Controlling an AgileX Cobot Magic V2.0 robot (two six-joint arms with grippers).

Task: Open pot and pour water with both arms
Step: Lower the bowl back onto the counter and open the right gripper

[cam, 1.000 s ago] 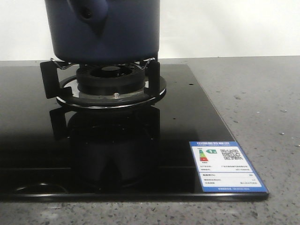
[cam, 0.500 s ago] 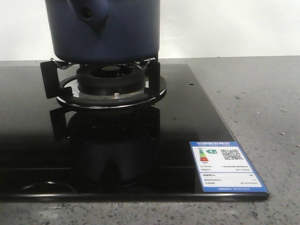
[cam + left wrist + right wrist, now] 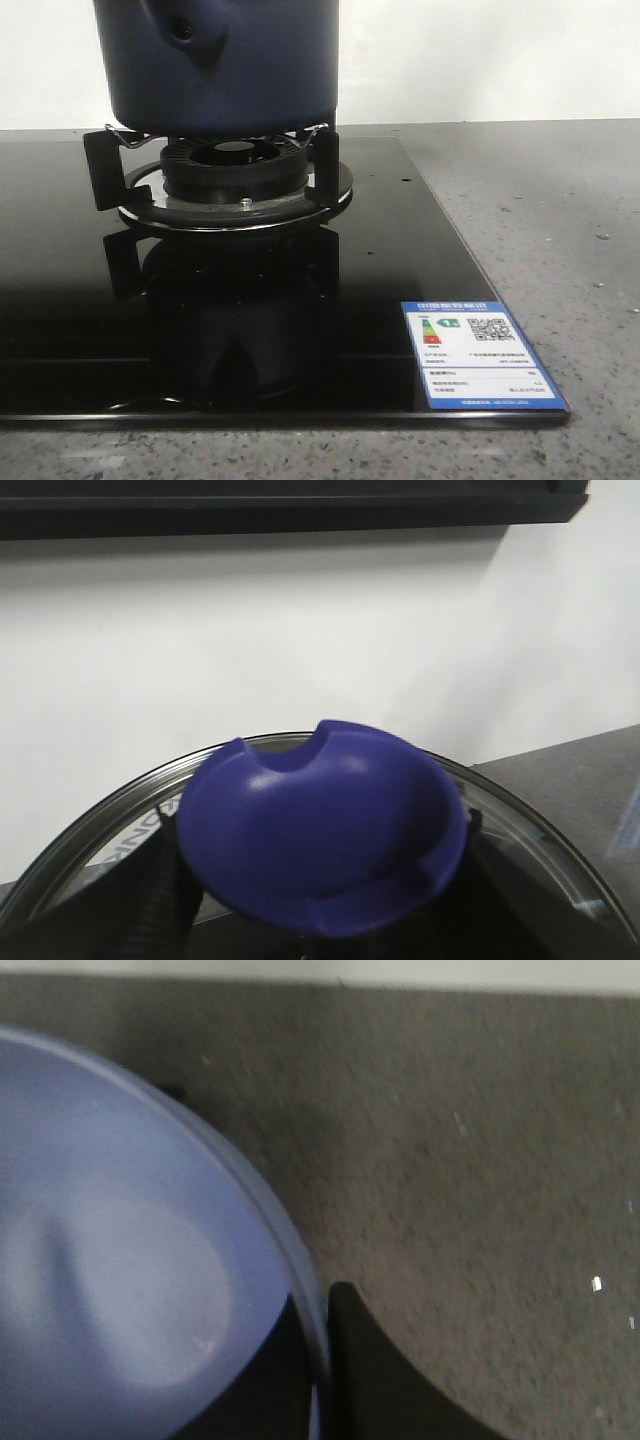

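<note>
The pot (image 3: pixel 225 65) is seen in the front view at about 11 o'clock, standing on the pronged support (image 3: pixel 215 160) of the burner (image 3: pixel 235 165), which is set in the black glass hob (image 3: pixel 400 250); its handle socket (image 3: pixel 183 30) faces the camera and its upper part is cut off by the frame. In the left wrist view a glass lid (image 3: pixel 540 830) with a blue knob (image 3: pixel 320 825) is shown close before the left claw (image 3: pixel 300 945); the knob appears to be held between the fingers, so the lid is judged to be gripped, although the fingertips are hidden. In the right wrist view the rim of a light-blue bowl (image 3: pixel 120 1260) is pinched by the right claw (image 3: pixel 322 1360), one finger inside and one outside the wall. The step in hand is judged to be the opening of the pot. The next move calls for the lid to be held well clear of the opening and the bowl to be brought over it and tilted. The contents of the pot cannot be seen; whether water lies in the bowl cannot be told from the blurred picture.
</note>
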